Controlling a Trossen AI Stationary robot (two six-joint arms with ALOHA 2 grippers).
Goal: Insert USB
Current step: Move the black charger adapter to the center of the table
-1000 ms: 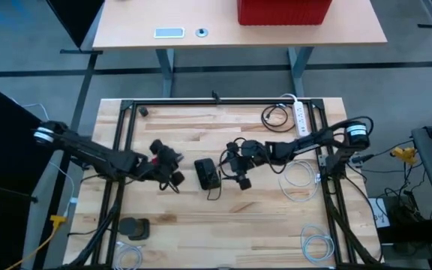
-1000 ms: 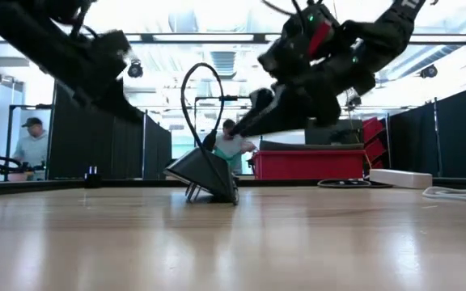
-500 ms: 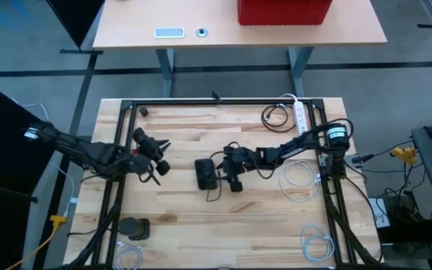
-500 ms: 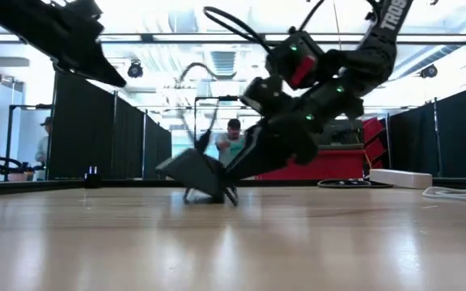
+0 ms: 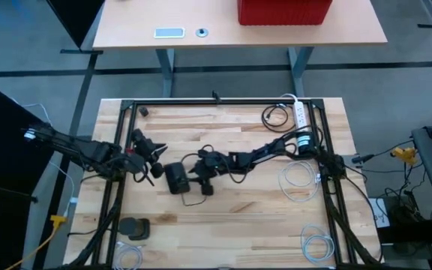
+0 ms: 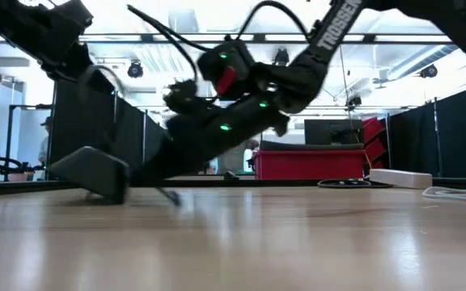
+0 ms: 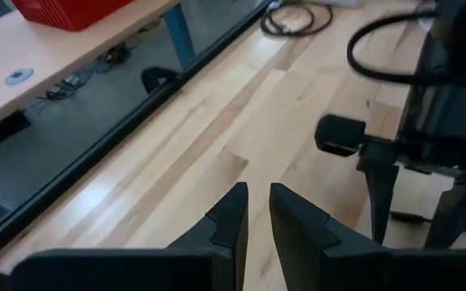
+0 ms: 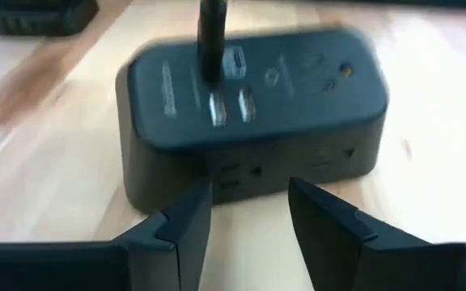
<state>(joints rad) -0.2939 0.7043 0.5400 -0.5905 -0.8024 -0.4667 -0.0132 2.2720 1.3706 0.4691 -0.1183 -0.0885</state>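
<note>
Slid toward the left arm since a second ago, along with the right gripper (image 5: 196, 174) reaching farther over the table (image 5: 231, 221); narrowed its fingers over that same second. Drawn back toward its own side meanwhile, the left gripper (image 5: 151, 156).

Now sits left of the table's middle, as a black charging block (image 5: 176, 179), between the two grippers. Lies with its long axis running roughly from the table's far edge to its near edge, slightly skewed. Looks tipped in the low view, one end off the wood. Faces upward with its USB ports (image 8: 234, 103), and turns a long side wall toward the right gripper, so crosswise to that gripper's reach.

Rises from the block's top face by the ports, as a dark USB cable (image 8: 210, 40), long axis about square to that face; cannot tell through the blur whether fully seated.

Stands just beside the block with fingers (image 8: 183, 229) apart, grasping nothing: right claw released.

Hovers near the block's other side with fingers (image 7: 230, 217) pressed almost together on nothing: left claw clenched.
</note>
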